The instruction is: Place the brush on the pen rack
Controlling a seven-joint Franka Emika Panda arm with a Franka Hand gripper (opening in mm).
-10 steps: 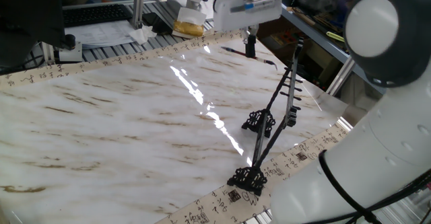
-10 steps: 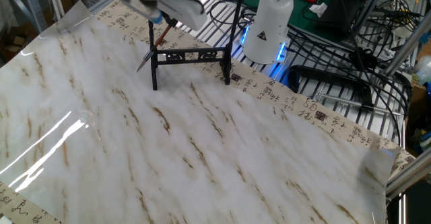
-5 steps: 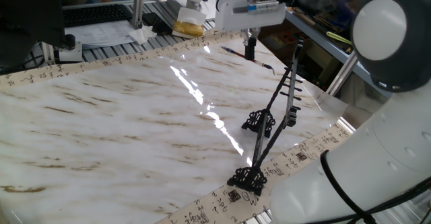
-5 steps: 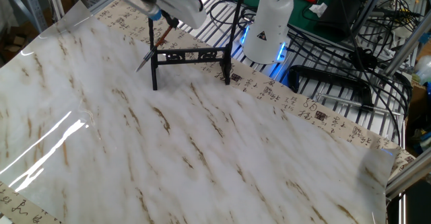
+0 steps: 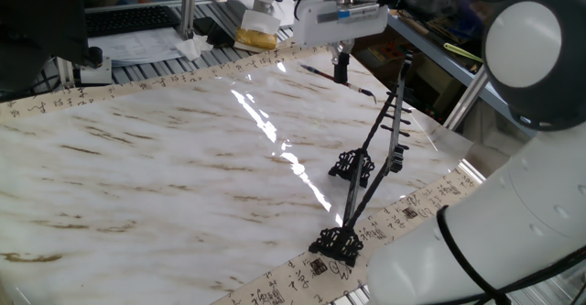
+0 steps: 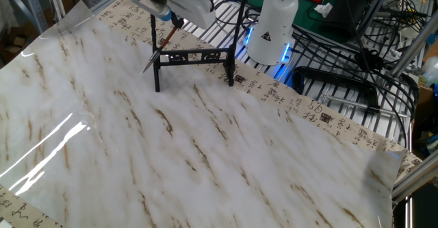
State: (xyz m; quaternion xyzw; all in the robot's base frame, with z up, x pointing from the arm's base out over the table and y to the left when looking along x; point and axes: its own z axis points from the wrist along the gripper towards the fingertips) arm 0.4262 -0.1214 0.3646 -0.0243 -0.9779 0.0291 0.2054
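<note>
Gripper hangs at far edge of marble-patterned table, dark fingers pinched on brush, thin shaft lying across behind them. Pen rack stands well apart, nearer right front edge, on scrolled feet.

Opposite camera: gripper blurred above rack's left post; brush slants down from it, tip low beside post, seemingly clear of table. Grasp appears closed on brush.
</note>
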